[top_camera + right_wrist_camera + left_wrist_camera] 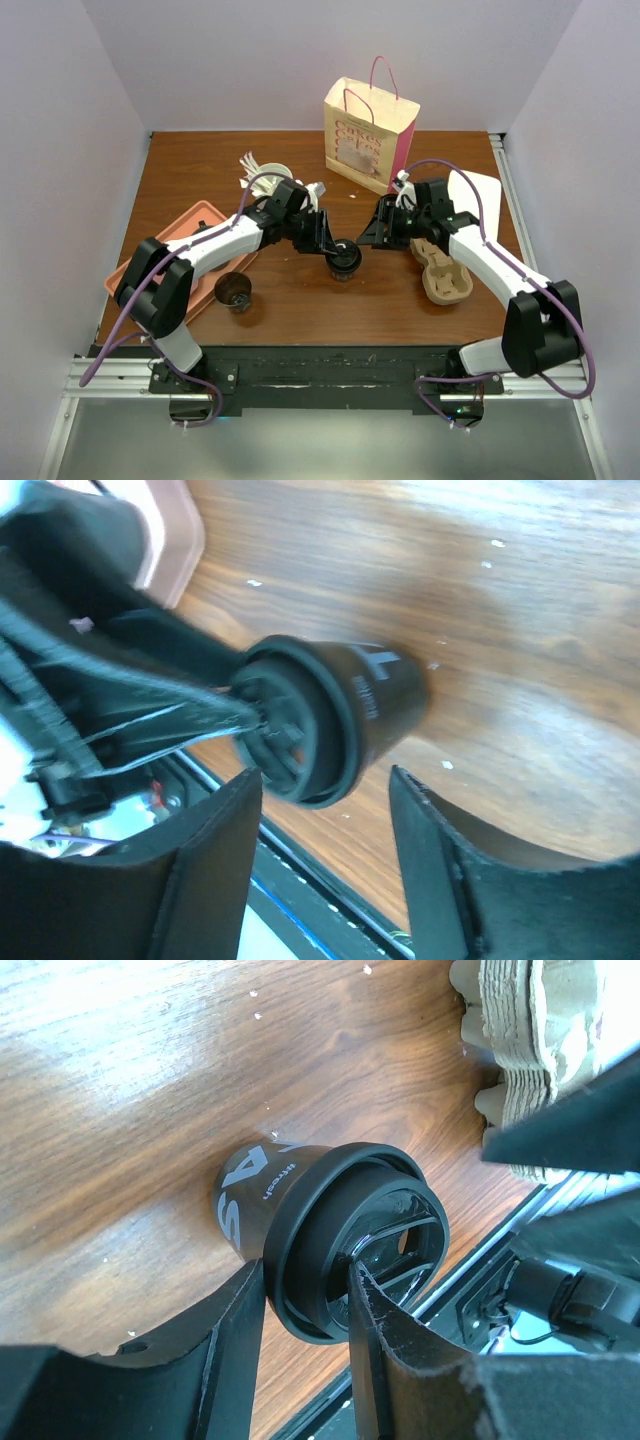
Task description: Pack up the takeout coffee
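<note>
Sitting far left: salmon tray point(203, 209); second dark cup point(235, 290) by its near right edge. Left gripper point(306, 1280) clenched on lid point(300, 1230) rim of takeout coffee point(344, 260), one finger outside, other on lid top. Coffee stands mid-table point(300, 305), between both grippers. Right gripper point(325, 777) released, fingers spread, clear of cup. Pulp carrier point(445, 280) further right.

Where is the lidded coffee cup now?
Top view: the small dark paper cup with black plastic lid stands centrally, at the tip of the left tool, left of the tan moulded-pulp carrier.
</note>
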`<action>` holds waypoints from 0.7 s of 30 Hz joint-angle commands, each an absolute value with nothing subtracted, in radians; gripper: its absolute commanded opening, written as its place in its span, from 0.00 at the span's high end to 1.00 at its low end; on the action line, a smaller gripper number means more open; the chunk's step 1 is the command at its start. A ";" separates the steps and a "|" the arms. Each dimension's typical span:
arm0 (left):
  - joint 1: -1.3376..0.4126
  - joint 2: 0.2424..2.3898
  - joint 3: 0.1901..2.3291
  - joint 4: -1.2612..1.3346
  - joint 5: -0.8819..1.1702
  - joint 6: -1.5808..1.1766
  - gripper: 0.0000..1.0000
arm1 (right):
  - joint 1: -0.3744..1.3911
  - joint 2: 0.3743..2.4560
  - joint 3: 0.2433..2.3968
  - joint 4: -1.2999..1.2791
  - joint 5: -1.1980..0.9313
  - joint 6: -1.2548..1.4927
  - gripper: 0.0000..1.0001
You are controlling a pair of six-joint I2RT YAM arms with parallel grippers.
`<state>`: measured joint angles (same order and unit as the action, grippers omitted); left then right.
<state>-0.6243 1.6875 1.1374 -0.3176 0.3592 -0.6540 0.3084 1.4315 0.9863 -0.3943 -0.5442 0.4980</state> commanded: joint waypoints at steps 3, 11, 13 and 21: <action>-0.637 1.752 1.052 -0.531 0.239 -0.676 0.66 | 0.347 1.384 0.931 -0.273 -0.520 0.632 0.33; -0.635 1.726 1.029 -0.494 0.265 -0.755 0.66 | 0.374 1.402 0.902 -0.267 -0.417 0.641 0.30; -0.638 1.720 1.020 -0.485 0.265 -0.771 0.66 | 0.388 1.407 0.894 -0.246 -0.408 0.655 0.30; -0.649 1.700 0.999 -0.453 0.270 -0.833 0.66 | 0.455 1.477 0.879 -0.183 -0.417 0.676 0.30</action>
